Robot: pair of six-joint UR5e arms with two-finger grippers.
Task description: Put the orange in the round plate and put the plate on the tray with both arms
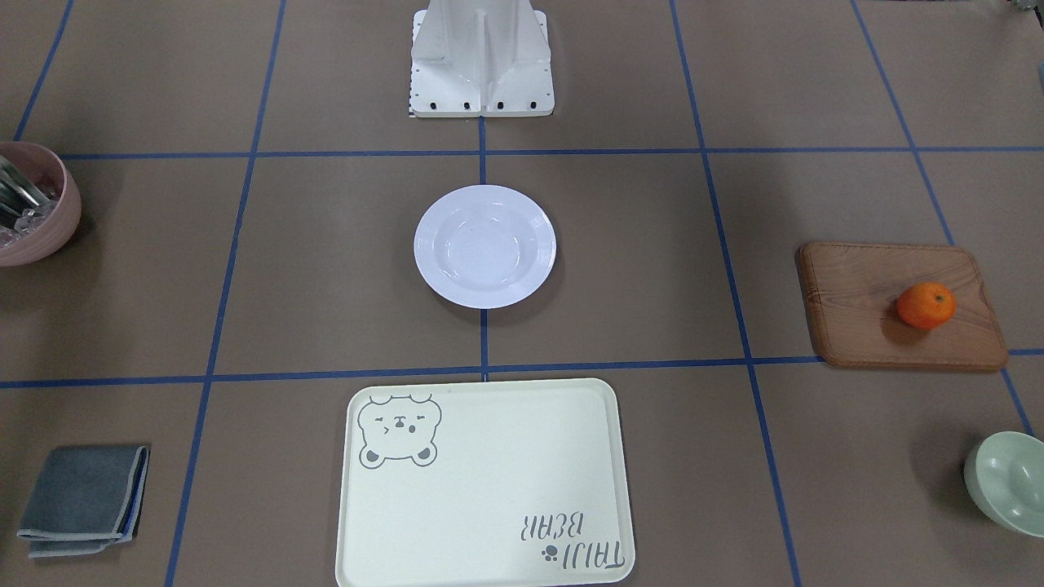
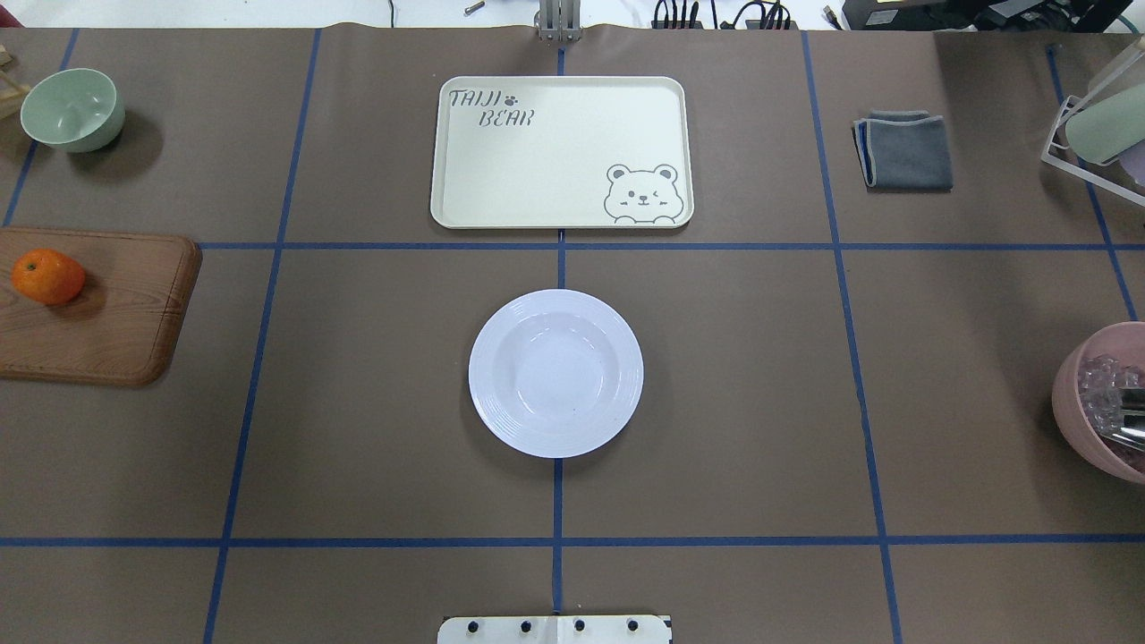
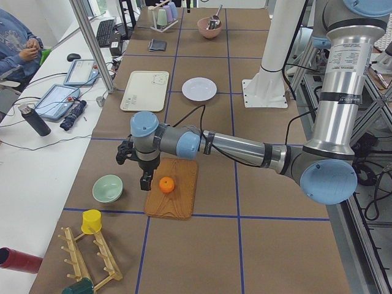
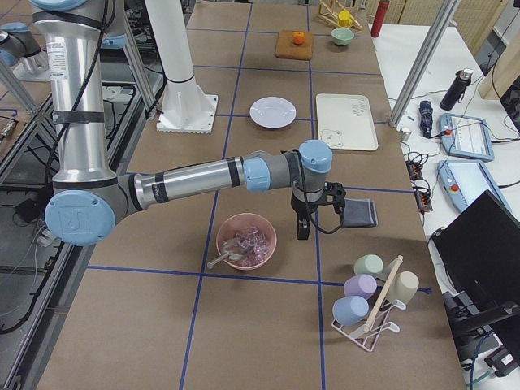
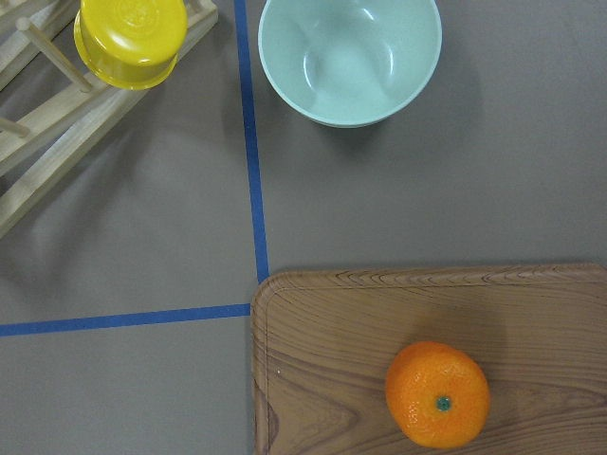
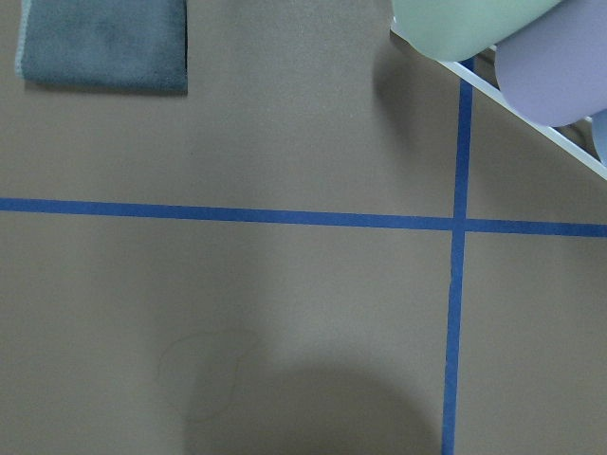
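The orange point(image 1: 926, 305) rests on a brown wooden board point(image 1: 856, 318) at the table's left end, and the left wrist view shows the orange point(image 5: 437, 394) near its lower edge. My left gripper point(image 3: 145, 180) hangs just beside and above the orange point(image 3: 166, 183); I cannot tell if it is open or shut. At the table's centre sits the white round plate point(image 2: 555, 373) with nothing in it. Beyond it lies the cream tray point(image 2: 555, 161), bare. My right gripper point(image 4: 302, 230) hovers near the pink bowl point(image 4: 246, 240); its state cannot be told.
A pale green bowl point(image 2: 72, 107) and a wooden rack with a yellow cup point(image 5: 133, 38) stand near the board. A folded grey cloth point(image 2: 905, 150) and a rack of pastel cups point(image 4: 370, 296) sit at the right end. A person sits at a side desk.
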